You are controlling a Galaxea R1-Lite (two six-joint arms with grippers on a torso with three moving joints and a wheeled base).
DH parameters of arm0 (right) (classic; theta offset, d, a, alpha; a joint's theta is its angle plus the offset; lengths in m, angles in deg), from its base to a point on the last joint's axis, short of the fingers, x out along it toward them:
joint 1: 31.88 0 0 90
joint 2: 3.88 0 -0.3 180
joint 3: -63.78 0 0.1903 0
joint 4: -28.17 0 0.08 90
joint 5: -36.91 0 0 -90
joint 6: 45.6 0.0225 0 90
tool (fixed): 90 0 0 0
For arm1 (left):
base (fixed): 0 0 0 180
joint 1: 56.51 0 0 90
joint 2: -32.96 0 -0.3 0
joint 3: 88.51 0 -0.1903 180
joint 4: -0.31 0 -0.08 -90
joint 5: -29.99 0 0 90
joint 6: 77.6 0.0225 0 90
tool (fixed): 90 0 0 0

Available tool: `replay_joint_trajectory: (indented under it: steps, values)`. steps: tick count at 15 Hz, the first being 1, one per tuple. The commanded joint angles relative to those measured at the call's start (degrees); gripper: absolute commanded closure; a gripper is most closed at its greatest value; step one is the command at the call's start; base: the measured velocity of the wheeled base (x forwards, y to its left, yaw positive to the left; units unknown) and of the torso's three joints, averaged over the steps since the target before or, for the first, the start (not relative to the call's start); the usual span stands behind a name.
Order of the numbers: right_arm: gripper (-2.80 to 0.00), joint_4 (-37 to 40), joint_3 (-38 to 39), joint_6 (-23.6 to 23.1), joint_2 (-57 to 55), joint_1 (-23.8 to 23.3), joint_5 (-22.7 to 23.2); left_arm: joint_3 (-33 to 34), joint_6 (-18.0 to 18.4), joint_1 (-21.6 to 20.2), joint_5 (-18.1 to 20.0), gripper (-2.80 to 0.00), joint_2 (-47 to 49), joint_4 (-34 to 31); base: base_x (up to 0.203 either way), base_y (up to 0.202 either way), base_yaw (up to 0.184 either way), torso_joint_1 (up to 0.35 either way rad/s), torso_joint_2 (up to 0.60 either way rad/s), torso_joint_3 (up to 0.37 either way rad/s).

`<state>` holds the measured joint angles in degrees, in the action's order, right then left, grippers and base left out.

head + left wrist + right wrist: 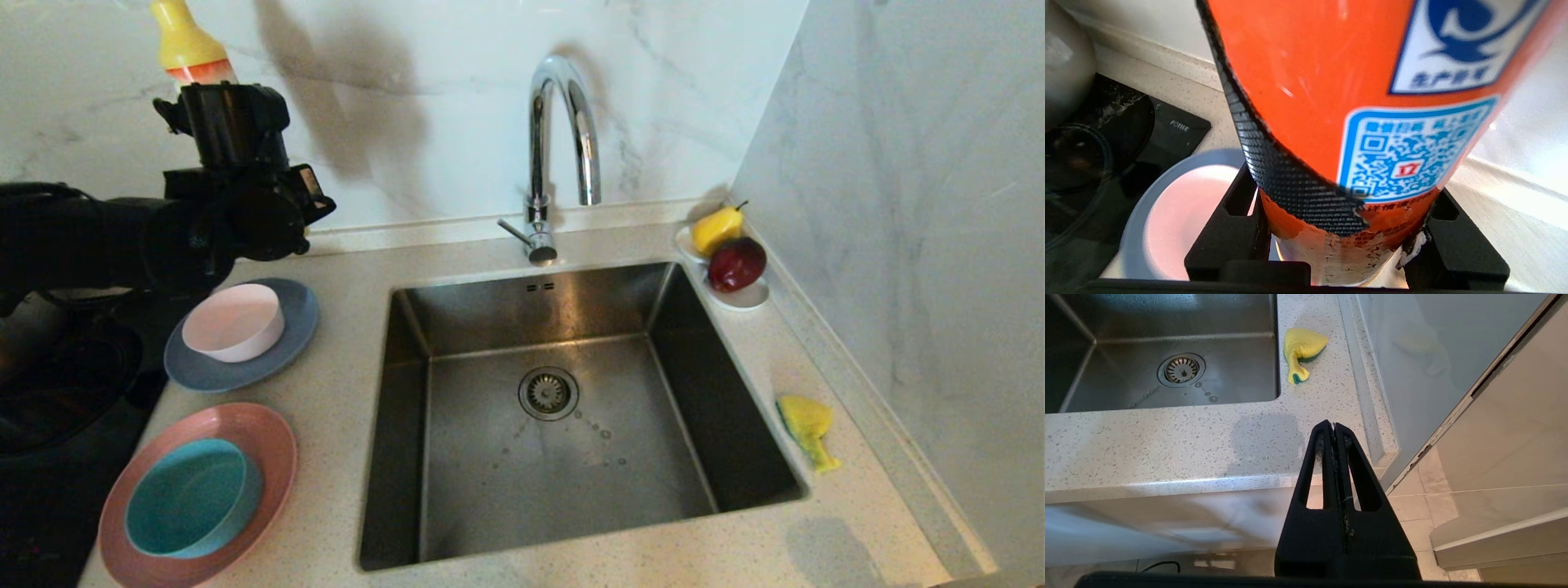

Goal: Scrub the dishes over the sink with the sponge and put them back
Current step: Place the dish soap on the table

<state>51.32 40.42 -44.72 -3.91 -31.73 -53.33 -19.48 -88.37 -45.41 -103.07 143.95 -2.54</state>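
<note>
While hidden overhead, bottle [1331, 122] QR label.

Bright, even light overall. The faucet [563, 139] carries glare streaks, and a soft shadow falls on the wall behind the left arm. The bottle [1355, 122] fills the left wrist view, blurred; the worktop [1167, 445] bears a faint shadow.

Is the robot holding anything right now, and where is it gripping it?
Yes. The left gripper holds an orange bottle around its lower body. The right gripper is shut and holds nothing.
</note>
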Motion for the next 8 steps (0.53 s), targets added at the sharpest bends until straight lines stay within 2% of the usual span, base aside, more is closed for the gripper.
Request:
replay_joint_trajectory:
  steps: [1, 8]
  values:
    - [0.00, -0.04, 0.00, -0.01, 0.02, 0.02, -0.02, 0.21, 0.04, -2.14, -0.53, 0.00, 7.43, 5.46, 0.000, 0.000, 0.000, 0.000, 0.00, 0.000]
    - [0.00, 0.04, 0.00, -0.01, 0.02, 0.02, -0.02, -2.90, 0.24, -3.02, -1.44, 0.00, 18.28, 13.72, 0.000, 0.000, 0.000, 0.000, 0.00, 0.000]
